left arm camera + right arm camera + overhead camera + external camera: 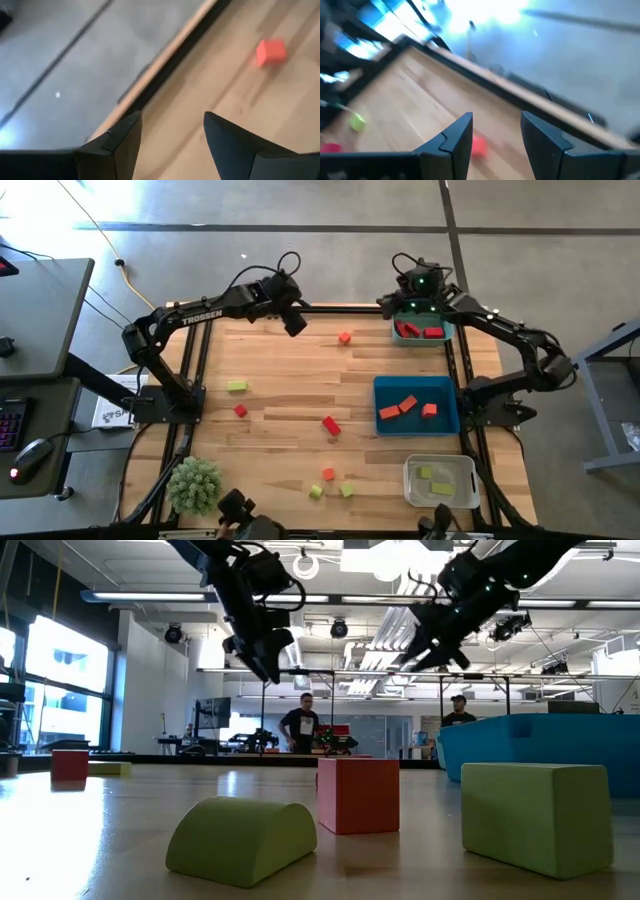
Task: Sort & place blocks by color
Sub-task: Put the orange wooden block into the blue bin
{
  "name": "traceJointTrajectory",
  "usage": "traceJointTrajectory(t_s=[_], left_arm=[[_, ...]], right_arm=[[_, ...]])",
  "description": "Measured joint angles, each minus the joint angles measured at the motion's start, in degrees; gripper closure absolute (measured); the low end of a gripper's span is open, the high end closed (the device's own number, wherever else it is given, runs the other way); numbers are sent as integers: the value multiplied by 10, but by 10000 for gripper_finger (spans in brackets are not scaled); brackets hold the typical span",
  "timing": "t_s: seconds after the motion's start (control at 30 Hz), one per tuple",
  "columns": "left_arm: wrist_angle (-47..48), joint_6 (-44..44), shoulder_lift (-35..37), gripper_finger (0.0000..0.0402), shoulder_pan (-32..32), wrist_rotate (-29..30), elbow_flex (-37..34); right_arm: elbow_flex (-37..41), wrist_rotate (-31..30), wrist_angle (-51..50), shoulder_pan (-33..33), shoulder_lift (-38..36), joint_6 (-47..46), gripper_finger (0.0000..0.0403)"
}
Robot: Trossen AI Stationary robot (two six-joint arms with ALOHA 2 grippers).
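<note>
The left end effector (170, 137) hangs spread and empty over the counter's (290, 395) far edge, near a red block (344, 337). The right end effector (495, 132), also spread and empty, hovers beside the teal bin (445, 331) of red blocks.

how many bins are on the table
3, all along the right side: a teal bin at the far edge, a blue bin in the middle, and a clear bin nearest.
</note>
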State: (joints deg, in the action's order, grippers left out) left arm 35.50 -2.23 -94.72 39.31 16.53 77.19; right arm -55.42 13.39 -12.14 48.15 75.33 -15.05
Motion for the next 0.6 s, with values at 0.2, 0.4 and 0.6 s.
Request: traceJointTrajectory(t_s=[0.2, 0.4, 0.6], left_arm=[[56, 6, 0, 200, 0, -12, 0], [58, 6, 0, 200, 0, -56, 0], [57, 2, 0, 200, 0, -70, 0]], right_arm=[[0, 1, 129, -38, 0, 41, 249], [0, -49, 195, -65, 0, 74, 249], [0, -70, 221, -80, 0, 76, 246]])
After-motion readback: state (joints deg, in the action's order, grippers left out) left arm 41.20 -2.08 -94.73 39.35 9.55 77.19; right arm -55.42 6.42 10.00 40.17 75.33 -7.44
